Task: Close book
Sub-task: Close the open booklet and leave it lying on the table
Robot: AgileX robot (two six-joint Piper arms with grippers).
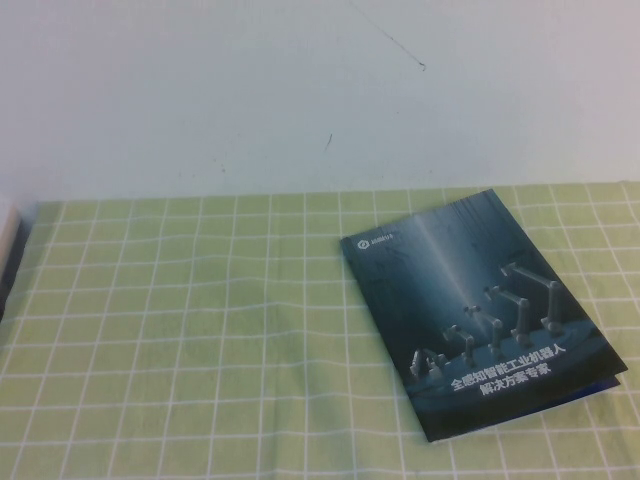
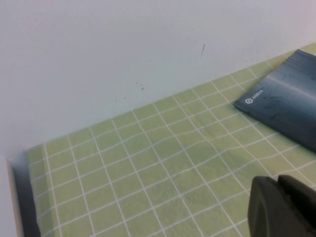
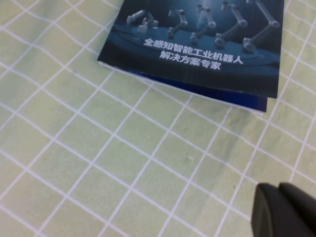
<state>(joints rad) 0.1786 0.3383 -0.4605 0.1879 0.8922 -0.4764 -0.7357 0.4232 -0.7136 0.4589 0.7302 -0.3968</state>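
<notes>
A dark blue book (image 1: 478,312) lies shut and flat on the green checked tablecloth (image 1: 200,340) at the right side of the table, cover up, with white Chinese lettering and robot arms printed on it. The same book (image 3: 207,39) fills the far part of the right wrist view, and a corner of the book (image 2: 284,103) shows in the left wrist view. My left gripper (image 2: 279,205) is shut with nothing in it, above bare cloth away from the book. My right gripper (image 3: 281,210) is shut and holds nothing, near the book's front edge. Neither arm shows in the high view.
A white wall (image 1: 300,90) rises right behind the table. At the far left edge stands a pale object (image 1: 8,240), partly cut off. The cloth has slight wrinkles (image 2: 207,148).
</notes>
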